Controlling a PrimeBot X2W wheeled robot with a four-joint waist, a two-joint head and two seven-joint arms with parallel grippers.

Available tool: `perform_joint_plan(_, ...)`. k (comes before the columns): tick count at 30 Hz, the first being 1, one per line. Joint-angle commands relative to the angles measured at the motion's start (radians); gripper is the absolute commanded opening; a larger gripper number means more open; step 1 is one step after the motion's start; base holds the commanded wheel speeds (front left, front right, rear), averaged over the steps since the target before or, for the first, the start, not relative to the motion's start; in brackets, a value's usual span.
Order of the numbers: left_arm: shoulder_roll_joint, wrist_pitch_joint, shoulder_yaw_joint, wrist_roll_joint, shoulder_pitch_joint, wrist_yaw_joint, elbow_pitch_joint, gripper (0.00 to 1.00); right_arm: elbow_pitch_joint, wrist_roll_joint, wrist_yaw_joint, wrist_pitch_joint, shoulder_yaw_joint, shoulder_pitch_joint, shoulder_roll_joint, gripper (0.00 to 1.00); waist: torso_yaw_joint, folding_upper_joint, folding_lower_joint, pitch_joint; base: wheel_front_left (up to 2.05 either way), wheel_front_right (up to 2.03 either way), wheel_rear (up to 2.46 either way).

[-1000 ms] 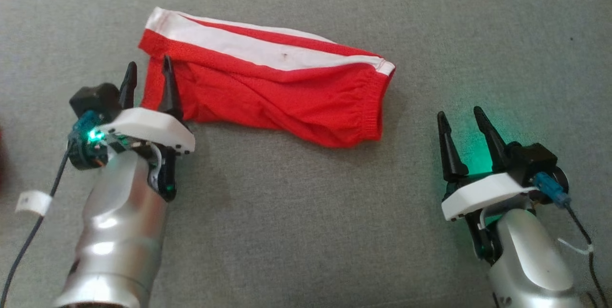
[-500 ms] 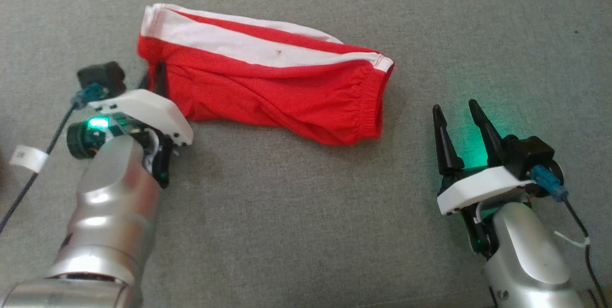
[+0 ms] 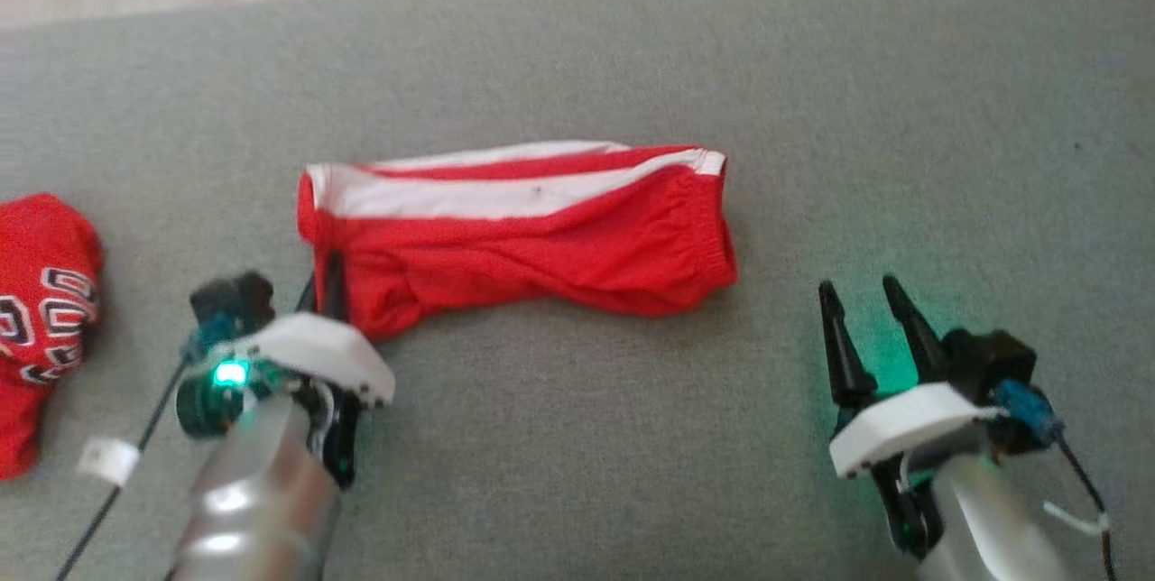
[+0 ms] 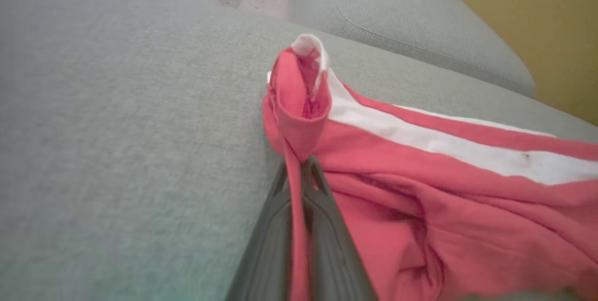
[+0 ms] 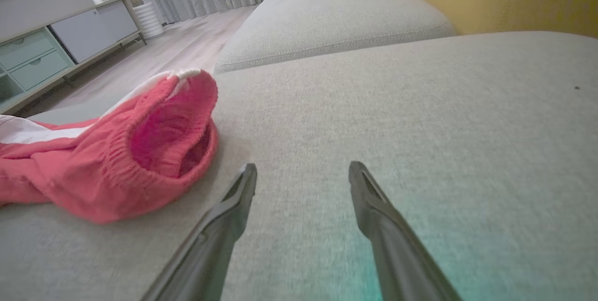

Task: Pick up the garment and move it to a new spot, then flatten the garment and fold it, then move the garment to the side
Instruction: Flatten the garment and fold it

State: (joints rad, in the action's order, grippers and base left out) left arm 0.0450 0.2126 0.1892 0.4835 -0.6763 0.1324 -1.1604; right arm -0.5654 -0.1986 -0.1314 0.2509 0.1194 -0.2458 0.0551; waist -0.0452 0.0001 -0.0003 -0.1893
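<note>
Red fabric with a white band, the garment (image 3: 541,238) lay on the grey cushion (image 3: 577,455), stretching from the left gripper (image 4: 301,166) sideways toward the right gripper (image 3: 857,292). The left gripper's fingers were pressed together on a thin fold at the garment's corner, and the hem stood up just beyond the tips. The right gripper's fingers were spread. They were apart from the gathered elastic edge, with bare cushion ahead of them and on their outer side. Another red cloth (image 3: 41,319) lay outside the left arm.
</note>
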Motion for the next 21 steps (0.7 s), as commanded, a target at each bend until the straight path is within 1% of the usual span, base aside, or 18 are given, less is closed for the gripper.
perform_joint_plan(1, 0.041, 0.022, -0.016, 0.000, 0.021, -0.002, 0.029, 0.00, 0.019, -0.011, 0.001, 0.011, 0.021, 0.007, -0.005, 1.00, 0.029, -0.0001, 0.0003, 0.047, 0.00, 0.00, 0.00)
perform_joint_plan(6, 0.050, 0.045, -0.005, -0.022, 0.122, -0.015, 0.067, 0.00, 0.006, -0.030, 0.001, 0.011, 0.026, 0.036, -0.005, 1.00, 0.037, -0.0001, 0.0003, 0.082, 0.00, 0.00, 0.00)
perform_joint_plan(9, 0.054, 0.048, -0.017, -0.031, 0.175, -0.043, 0.119, 0.00, 0.002, -0.039, 0.001, 0.011, 0.034, 0.050, -0.005, 1.00, 0.035, -0.0001, 0.0003, 0.098, 0.00, 0.00, 0.00)
perform_joint_plan(10, 0.055, 0.048, -0.025, -0.038, 0.195, -0.054, 0.153, 0.31, 0.001, -0.042, 0.001, 0.011, 0.036, 0.054, -0.005, 1.00, 0.035, -0.0001, 0.0003, 0.102, 0.00, 0.00, 0.00)
perform_joint_plan(11, 0.058, 0.049, -0.028, -0.052, 0.215, -0.067, 0.193, 1.00, 0.000, -0.047, 0.001, 0.011, 0.042, 0.057, -0.005, 1.00, 0.035, -0.0001, 0.0003, 0.104, 0.00, 0.00, 0.00)
perform_joint_plan(12, 0.059, 0.049, -0.030, -0.072, 0.235, -0.082, 0.240, 1.00, 0.000, -0.051, 0.001, 0.011, 0.052, 0.057, -0.005, 1.00, 0.036, -0.0001, 0.0003, 0.105, 0.00, 0.00, 0.00)
perform_joint_plan(13, 0.057, 0.049, -0.041, -0.104, 0.277, -0.107, 0.329, 1.00, 0.008, -0.068, 0.001, 0.011, 0.076, 0.047, -0.005, 1.00, 0.042, -0.0001, 0.0003, 0.105, 0.00, 0.00, 0.00)
perform_joint_plan(15, 0.048, 0.049, -0.055, -0.127, 0.314, -0.120, 0.407, 1.00, 0.021, -0.094, 0.001, 0.011, 0.108, 0.021, -0.005, 1.00, 0.051, -0.0001, 0.0003, 0.102, 0.00, 0.00, 0.00)
perform_joint_plan(18, 0.028, 0.049, -0.056, -0.152, 0.370, -0.122, 0.480, 1.00, 0.040, -0.141, 0.001, 0.011, 0.164, -0.039, -0.005, 1.00, 0.077, -0.0001, 0.0003, 0.095, 0.00, 0.00, 0.00)
perform_joint_plan(20, 0.018, 0.049, -0.047, -0.162, 0.401, -0.117, 0.504, 1.00, 0.035, -0.173, 0.001, 0.011, 0.195, -0.084, -0.005, 1.00, 0.102, -0.0001, 0.0003, 0.088, 0.00, 0.00, 0.00)
perform_joint_plan(21, 0.018, 0.049, -0.047, -0.162, 0.401, -0.117, 0.504, 1.00, 0.035, -0.173, 0.001, 0.011, 0.195, -0.084, -0.005, 1.00, 0.102, -0.0001, 0.0003, 0.088, 0.00, 0.00, 0.00)
